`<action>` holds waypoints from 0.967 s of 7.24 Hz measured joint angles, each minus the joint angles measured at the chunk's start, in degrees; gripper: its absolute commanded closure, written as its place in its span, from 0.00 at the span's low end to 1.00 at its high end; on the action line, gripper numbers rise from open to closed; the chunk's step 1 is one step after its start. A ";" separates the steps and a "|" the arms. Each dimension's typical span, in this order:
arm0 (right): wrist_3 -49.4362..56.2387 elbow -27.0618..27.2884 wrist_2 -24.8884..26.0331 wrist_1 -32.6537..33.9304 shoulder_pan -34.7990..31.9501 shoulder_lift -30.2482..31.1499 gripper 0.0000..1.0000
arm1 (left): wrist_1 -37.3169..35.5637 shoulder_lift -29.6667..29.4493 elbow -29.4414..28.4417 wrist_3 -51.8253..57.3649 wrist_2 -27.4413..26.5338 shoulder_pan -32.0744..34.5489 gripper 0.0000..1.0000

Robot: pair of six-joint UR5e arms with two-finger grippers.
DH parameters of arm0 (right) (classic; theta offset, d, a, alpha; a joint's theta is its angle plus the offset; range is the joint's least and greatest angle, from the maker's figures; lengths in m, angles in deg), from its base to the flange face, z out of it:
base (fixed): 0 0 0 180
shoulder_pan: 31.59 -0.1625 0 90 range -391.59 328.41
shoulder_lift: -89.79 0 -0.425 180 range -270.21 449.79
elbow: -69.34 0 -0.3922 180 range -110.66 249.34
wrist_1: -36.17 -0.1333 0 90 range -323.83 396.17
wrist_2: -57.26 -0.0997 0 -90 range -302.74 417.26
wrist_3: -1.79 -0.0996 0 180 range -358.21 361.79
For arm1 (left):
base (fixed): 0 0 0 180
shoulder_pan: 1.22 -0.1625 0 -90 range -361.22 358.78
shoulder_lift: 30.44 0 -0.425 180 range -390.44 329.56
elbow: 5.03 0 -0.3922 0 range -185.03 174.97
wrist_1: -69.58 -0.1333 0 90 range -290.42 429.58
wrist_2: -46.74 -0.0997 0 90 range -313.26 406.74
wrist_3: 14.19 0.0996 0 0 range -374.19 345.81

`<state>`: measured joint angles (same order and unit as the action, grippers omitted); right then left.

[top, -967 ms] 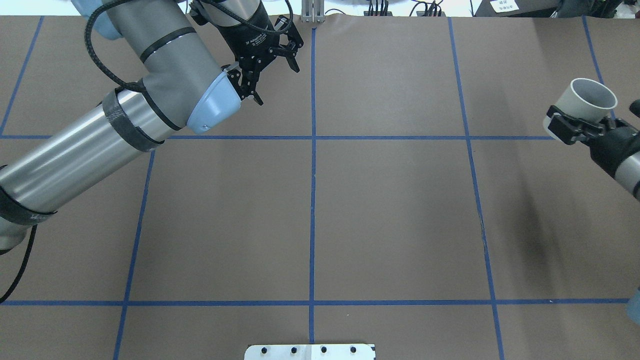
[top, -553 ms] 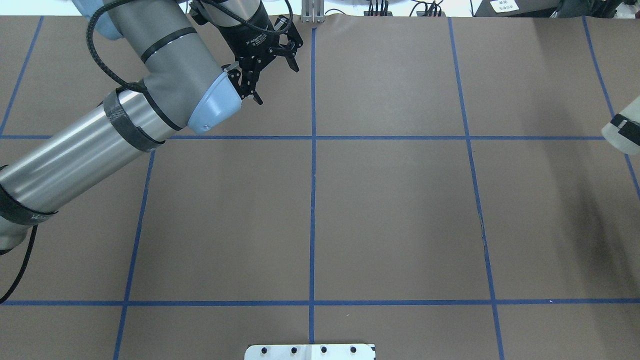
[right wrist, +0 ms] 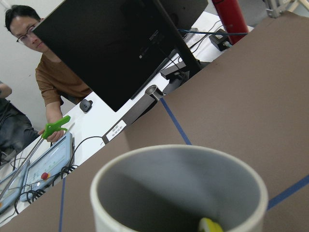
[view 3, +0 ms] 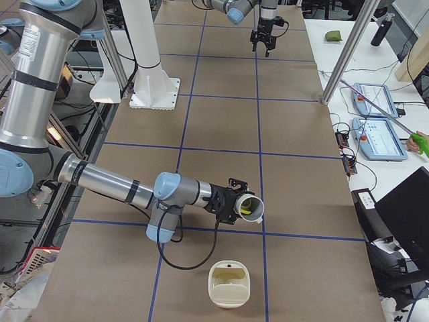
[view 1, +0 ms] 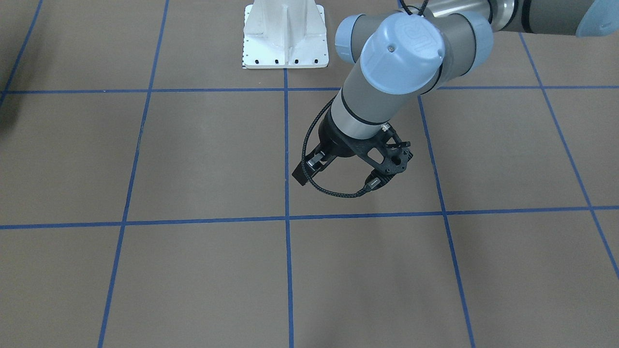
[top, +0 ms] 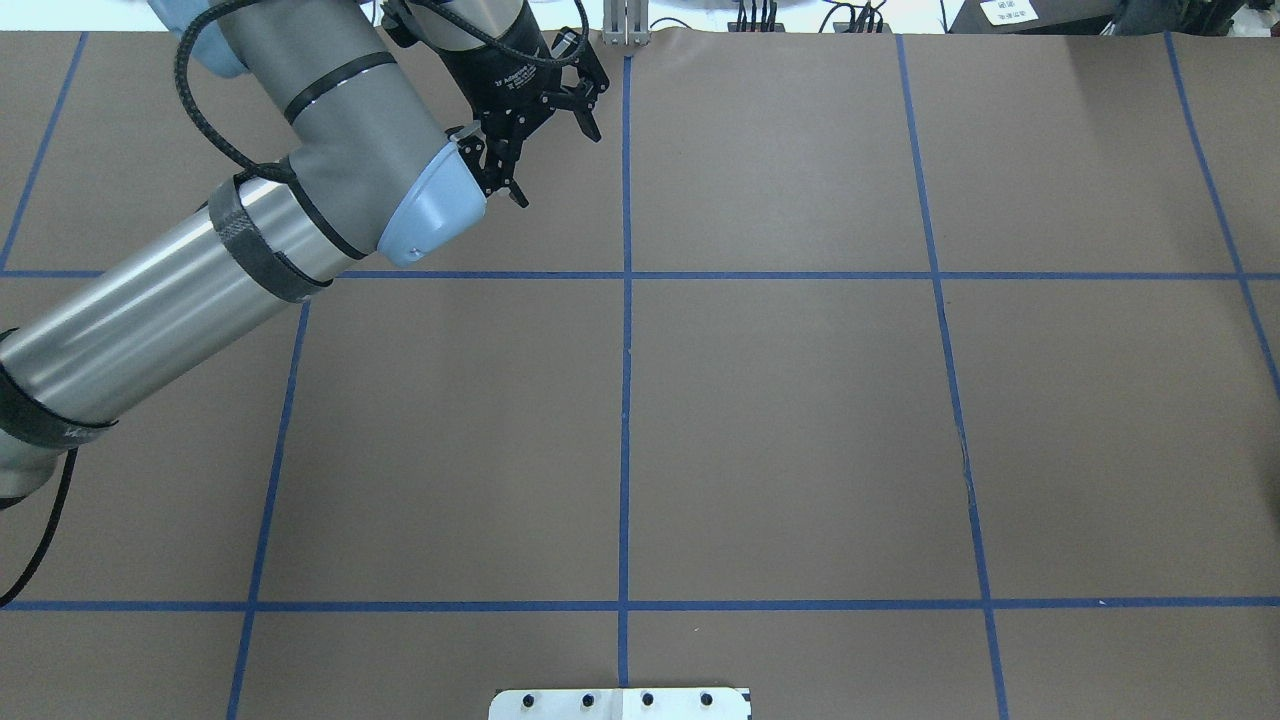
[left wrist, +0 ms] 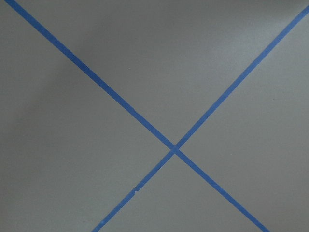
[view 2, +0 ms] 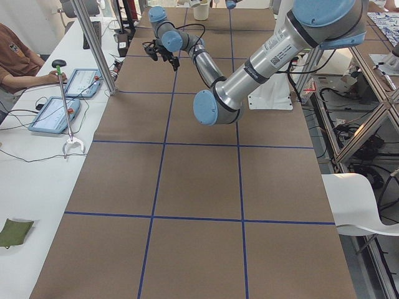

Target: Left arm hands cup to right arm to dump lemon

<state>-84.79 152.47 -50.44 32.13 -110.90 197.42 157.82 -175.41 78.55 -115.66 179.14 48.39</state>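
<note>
The cream cup (view 3: 242,205) hangs tilted above the table at the tip of the near right arm (view 3: 107,182) in the exterior right view. The yellow-green lemon (view 3: 247,210) lies inside it near the lip. The right wrist view looks into the cup's grey mouth (right wrist: 178,193), with the lemon (right wrist: 210,225) at its lower rim. The right gripper's fingers are closed on the cup, holding it up off the table. My left gripper (top: 556,165) stands open and empty at the table's far side, well away from the cup.
A cream container (view 3: 229,283) sits on the table just in front of and below the tilted cup. The white arm mount (view 1: 285,36) stands at the robot's edge. A person (right wrist: 53,82), a black monitor (right wrist: 120,43) and tablets (view 3: 379,134) are at the side bench.
The right gripper carried the cup to the right, out of the overhead view. The left arm has hardly moved and its gripper stayed open.
</note>
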 measured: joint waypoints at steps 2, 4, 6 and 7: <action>-9.78 -4.00 -4.02 -4.32 -3.40 -0.10 0.98 | 0.00 -0.04 0.00 -0.02 -0.03 0.09 0.00; -14.87 -7.98 -5.63 -7.55 -4.69 -0.29 0.98 | 0.00 -0.05 0.00 0.04 -0.09 0.37 0.00; -17.16 -10.47 -8.91 -8.16 -6.59 -0.85 0.98 | 0.00 -0.09 0.04 0.07 -0.12 0.67 0.00; -19.92 -11.83 -11.49 -8.18 -8.03 -1.68 0.98 | -0.02 -0.09 0.04 0.10 -0.12 0.84 0.00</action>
<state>-104.71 140.64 -61.93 23.95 -118.94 195.74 157.80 -175.50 78.59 -115.56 179.02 49.23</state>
